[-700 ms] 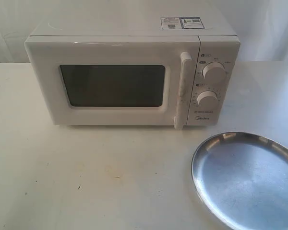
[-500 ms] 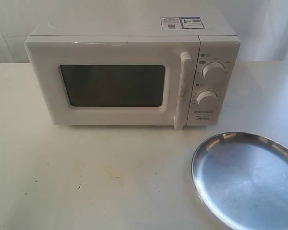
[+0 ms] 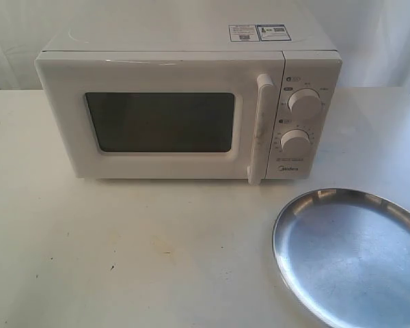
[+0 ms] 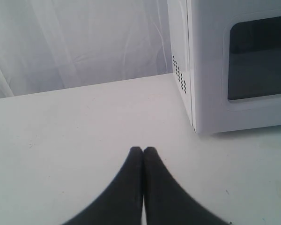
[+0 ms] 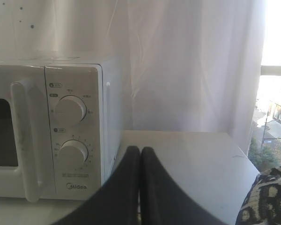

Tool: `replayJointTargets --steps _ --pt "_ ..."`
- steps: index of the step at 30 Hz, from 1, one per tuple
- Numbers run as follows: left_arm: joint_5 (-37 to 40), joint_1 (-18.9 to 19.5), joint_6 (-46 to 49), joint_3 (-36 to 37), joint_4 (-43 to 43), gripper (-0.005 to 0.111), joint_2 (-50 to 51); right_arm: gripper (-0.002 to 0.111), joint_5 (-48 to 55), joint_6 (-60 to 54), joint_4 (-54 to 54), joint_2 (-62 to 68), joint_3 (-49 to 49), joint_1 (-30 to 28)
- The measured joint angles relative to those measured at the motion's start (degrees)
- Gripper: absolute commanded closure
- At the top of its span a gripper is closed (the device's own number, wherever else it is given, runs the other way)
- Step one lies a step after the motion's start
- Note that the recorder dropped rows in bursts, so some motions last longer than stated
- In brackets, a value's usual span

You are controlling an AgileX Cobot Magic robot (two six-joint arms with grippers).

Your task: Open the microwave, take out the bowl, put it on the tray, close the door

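The boxy white microwave (image 3: 191, 109) sits in the upper centre of the exterior view. Its long axis runs across the frame, and its white door (image 3: 157, 123) with a dark window is shut and faces the camera. The tall white bar handle (image 3: 262, 130) stands upright. The left gripper (image 4: 143, 151) and right gripper (image 5: 140, 150) each have their black fingers pressed together on nothing, short of the microwave and apart from it. Midea lettering (image 5: 76, 186) sits under the two round white dials (image 3: 304, 102); the top stickers (image 3: 258, 32) are unreadable. The large round silver metal tray (image 3: 352, 256) lies at lower right on the white table (image 3: 123, 253).

The tray (image 3: 352, 263) lies before the microwave (image 3: 184, 109), toward its right.
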Motion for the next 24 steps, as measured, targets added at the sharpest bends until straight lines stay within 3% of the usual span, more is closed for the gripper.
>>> replayJointTargets --steps 16,24 --pt "0.00 0.00 0.00 0.00 0.00 0.107 0.00 0.108 -2.07 0.40 0.00 0.00 0.00 0.00" --pt "0.00 0.00 0.00 0.00 0.00 0.107 0.00 0.108 -4.52 13.21 0.00 0.00 0.00 0.00"
